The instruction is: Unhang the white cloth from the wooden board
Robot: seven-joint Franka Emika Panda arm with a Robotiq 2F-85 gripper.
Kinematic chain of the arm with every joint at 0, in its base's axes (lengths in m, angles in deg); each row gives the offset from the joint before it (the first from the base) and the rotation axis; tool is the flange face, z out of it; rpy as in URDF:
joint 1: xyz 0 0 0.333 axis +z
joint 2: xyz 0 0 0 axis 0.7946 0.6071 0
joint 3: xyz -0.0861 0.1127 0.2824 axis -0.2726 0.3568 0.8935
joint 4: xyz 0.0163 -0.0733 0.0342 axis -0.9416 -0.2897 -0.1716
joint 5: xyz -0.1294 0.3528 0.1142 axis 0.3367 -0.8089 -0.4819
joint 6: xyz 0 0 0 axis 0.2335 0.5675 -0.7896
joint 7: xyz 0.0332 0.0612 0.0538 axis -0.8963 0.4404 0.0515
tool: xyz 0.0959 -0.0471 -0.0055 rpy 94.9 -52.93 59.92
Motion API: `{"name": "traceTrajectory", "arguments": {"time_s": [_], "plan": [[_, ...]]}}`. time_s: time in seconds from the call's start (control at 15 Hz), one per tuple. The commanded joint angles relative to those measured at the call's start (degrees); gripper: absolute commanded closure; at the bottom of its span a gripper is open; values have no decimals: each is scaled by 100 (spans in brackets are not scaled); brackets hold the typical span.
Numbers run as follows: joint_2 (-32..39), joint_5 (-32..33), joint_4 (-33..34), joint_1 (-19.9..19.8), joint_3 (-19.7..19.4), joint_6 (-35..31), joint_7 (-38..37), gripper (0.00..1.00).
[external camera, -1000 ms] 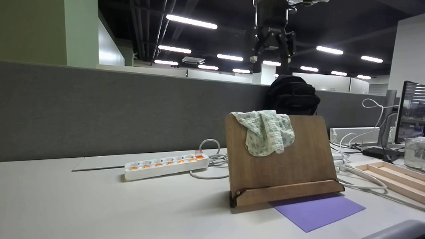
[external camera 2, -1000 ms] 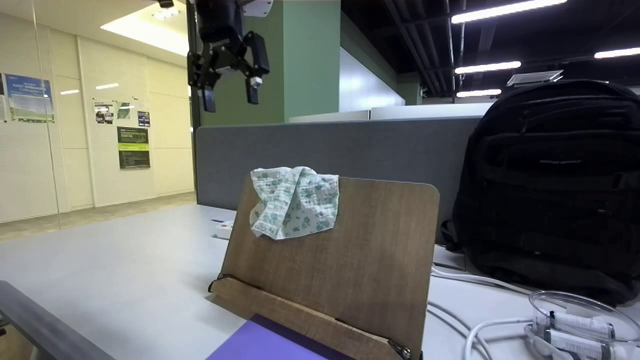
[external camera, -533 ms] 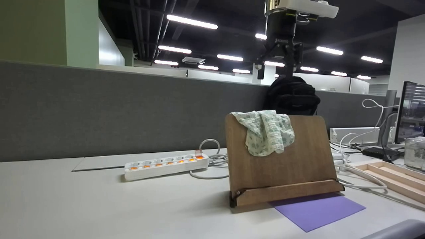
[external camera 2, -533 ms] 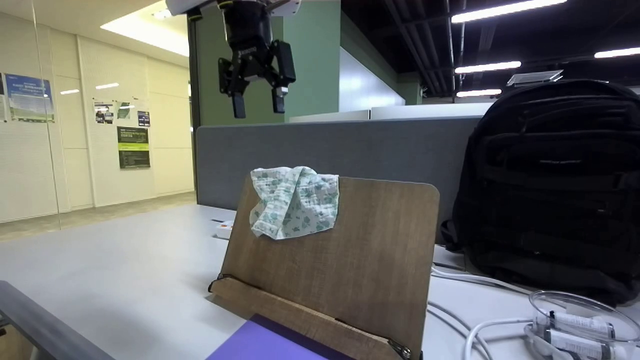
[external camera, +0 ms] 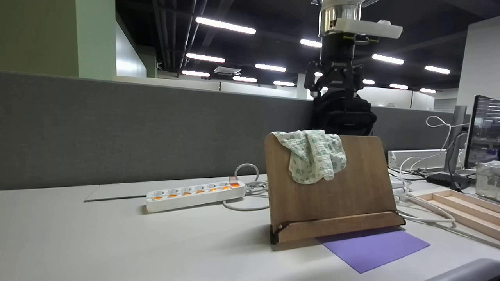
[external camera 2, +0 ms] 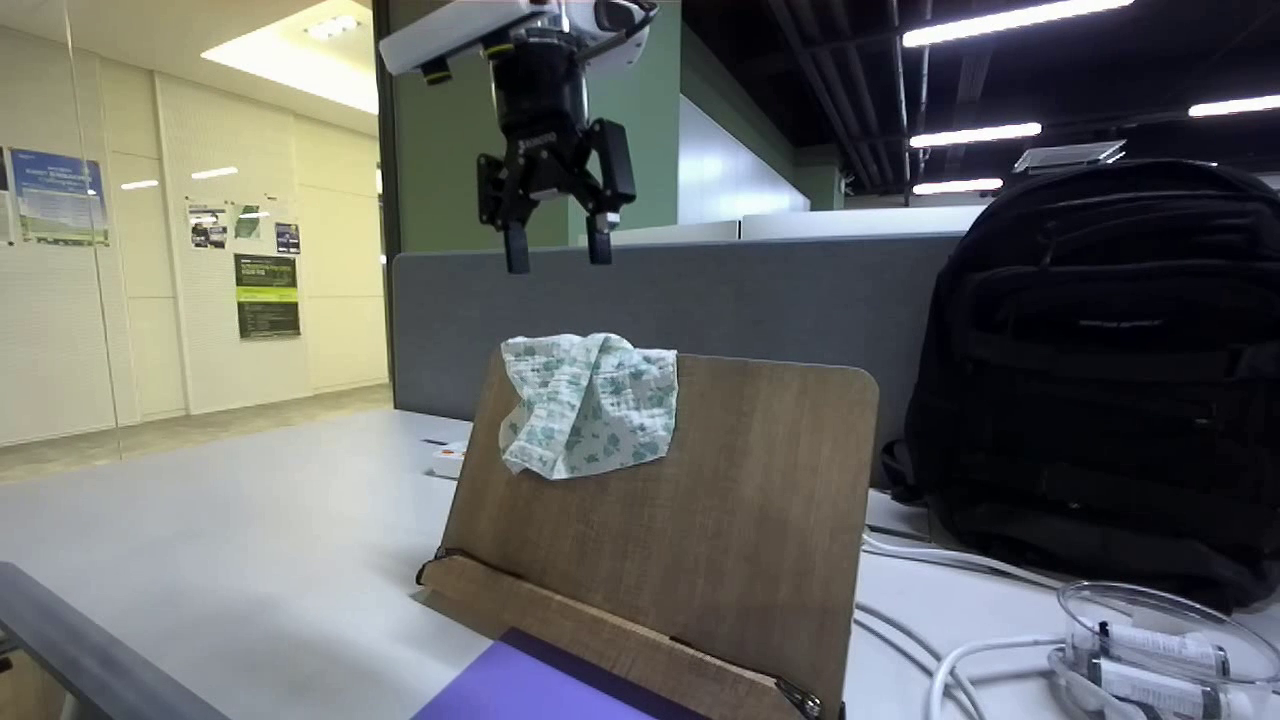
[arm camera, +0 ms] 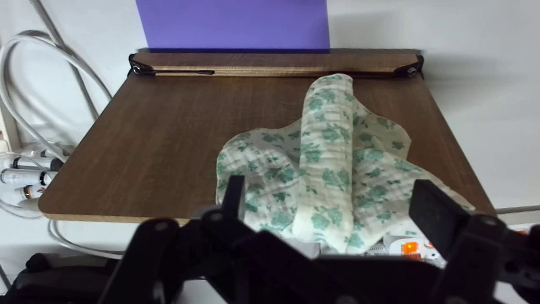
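Lowered since earlier, the spread pincer [arm camera: 329,198] partly hides white cloth [arm camera: 325,139] and wooden board [arm camera: 168,139], wrist view.

On the bench [external camera: 117,244] stands the board [external camera: 351,191], leaning back; the cloth [external camera: 312,160] hangs over its top edge, left of the middle in both exterior views. My jaws hang spread above the cloth. In an exterior view, the board has the sheet [external camera: 375,249] before it, the power strip [external camera: 195,198] on the left and the backpack [external camera: 341,121] behind.
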Motion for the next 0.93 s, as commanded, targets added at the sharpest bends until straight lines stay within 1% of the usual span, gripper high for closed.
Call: {"name": "traceTrajectory", "arguments": {"time_s": [0.0, 0.27, 0.6, 0.67, 0.73, 0.87], "plan": [[508, 169, 204, -78, -124, -204, 71, 0], [971, 172, 320, -32, -155, -443, 207, 0], [1357, 28, 533, 68, -136, -596, 487, 0], [1411, 24, 564, 82, -132, -624, 517, 25], [1449, 11, 579, 103, -121, -649, 552, 25], [1511, -47, 605, 142, -100, -677, 668, 40]]}}
